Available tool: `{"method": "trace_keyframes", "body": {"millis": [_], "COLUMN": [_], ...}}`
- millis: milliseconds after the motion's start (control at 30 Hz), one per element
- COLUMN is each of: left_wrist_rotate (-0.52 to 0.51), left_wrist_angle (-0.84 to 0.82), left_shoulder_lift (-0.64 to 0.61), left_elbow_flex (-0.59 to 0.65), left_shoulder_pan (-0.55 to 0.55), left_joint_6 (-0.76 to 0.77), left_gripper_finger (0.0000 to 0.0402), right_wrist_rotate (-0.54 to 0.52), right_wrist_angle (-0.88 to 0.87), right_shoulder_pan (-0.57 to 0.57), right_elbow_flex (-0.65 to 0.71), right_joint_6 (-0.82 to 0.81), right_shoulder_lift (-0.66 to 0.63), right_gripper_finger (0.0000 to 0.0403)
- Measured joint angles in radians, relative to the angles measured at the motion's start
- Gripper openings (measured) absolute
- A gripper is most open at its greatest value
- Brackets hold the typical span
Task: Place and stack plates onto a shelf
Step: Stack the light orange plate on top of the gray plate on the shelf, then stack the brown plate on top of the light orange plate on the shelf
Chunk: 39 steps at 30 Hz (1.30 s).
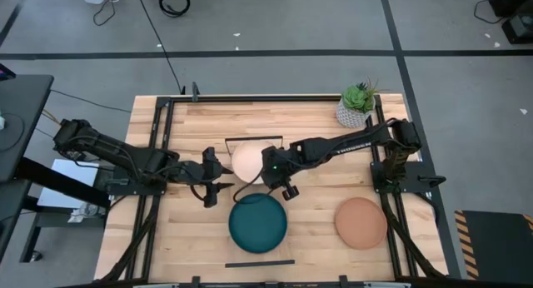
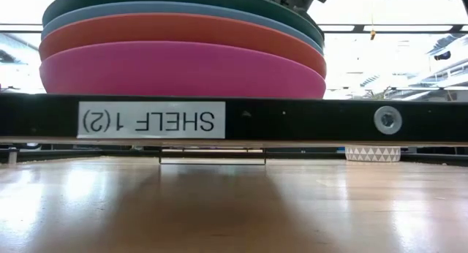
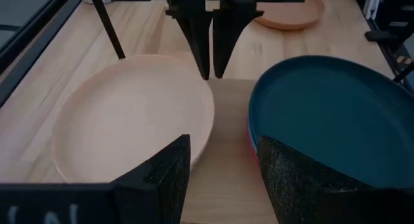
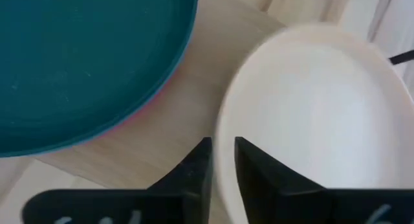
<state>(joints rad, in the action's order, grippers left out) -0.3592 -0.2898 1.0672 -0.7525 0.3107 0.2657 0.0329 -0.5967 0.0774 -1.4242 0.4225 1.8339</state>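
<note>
The light-wood shelf [image 1: 260, 192] runs from far to near at the table's middle. On its near half stands a stack of plates with dark teal on top [image 1: 258, 223]; the low view shows magenta [image 2: 183, 74], orange [image 2: 183, 35] and pale blue [image 2: 175, 10] under the teal. A peach plate [image 1: 246, 161] lies on the far half. A terracotta plate [image 1: 361, 223] rests flat on the table to the right. My right gripper [image 1: 279, 181] is opening on the peach plate. My left gripper [image 1: 218, 178] hovers open at the shelf's left side, level with the gap between peach plate and stack. My right gripper straddles the peach plate's rim [image 4: 220, 130] on the side facing the teal stack, one finger [image 4: 249, 169] inside the plate and one outside. The fingers [image 3: 208, 49] come from above, pointing down. The plate lies about level; whether it is lifted off the shelf I cannot tell.
A small potted plant [image 1: 358, 105] stands at the far right corner. Black frame rails [image 1: 158, 146] run along both sides of the table. The shelf's near black bar end [image 2: 292, 120] carries a label. Bare tabletop lies left and right of the shelf.
</note>
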Motion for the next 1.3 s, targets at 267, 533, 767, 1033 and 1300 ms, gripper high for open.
{"method": "trace_keyframes", "body": {"millis": [267, 533, 767, 1033, 1300], "left_wrist_rotate": [-0.038, -0.091, -0.099, -0.006, 0.024], "left_wrist_angle": [-0.008, 0.057, 0.099, 0.096, 0.055], "left_shoulder_lift": [0.000, 0.002, 0.007, 0.006, 0.013], "left_elbow_flex": [0.015, 0.099, 0.154, 0.154, 0.154], "left_shoulder_pan": [0.000, -0.010, -0.022, -0.018, -0.009], "left_joint_6": [0.012, 0.038, 0.064, 0.118, 0.135], "left_gripper_finger": [0.0187, 0.0187, 0.0187, 0.0187, 0.0187], "right_wrist_rotate": [-0.172, -0.215, -0.208, 0.087, 0.132], "right_wrist_angle": [-0.166, -0.218, -0.259, -0.545, -0.508], "right_shoulder_pan": [0.051, 0.109, 0.124, 0.148, 0.297], "right_elbow_flex": [0.000, 0.092, 0.223, 0.234, 0.361], "right_joint_6": [-0.098, -0.326, -0.419, -0.536, -0.560], "right_shoulder_lift": [-0.042, -0.115, -0.154, -0.175, -0.170], "right_gripper_finger": [0.0102, 0.0099, 0.0099, 0.0101, 0.0123]}}
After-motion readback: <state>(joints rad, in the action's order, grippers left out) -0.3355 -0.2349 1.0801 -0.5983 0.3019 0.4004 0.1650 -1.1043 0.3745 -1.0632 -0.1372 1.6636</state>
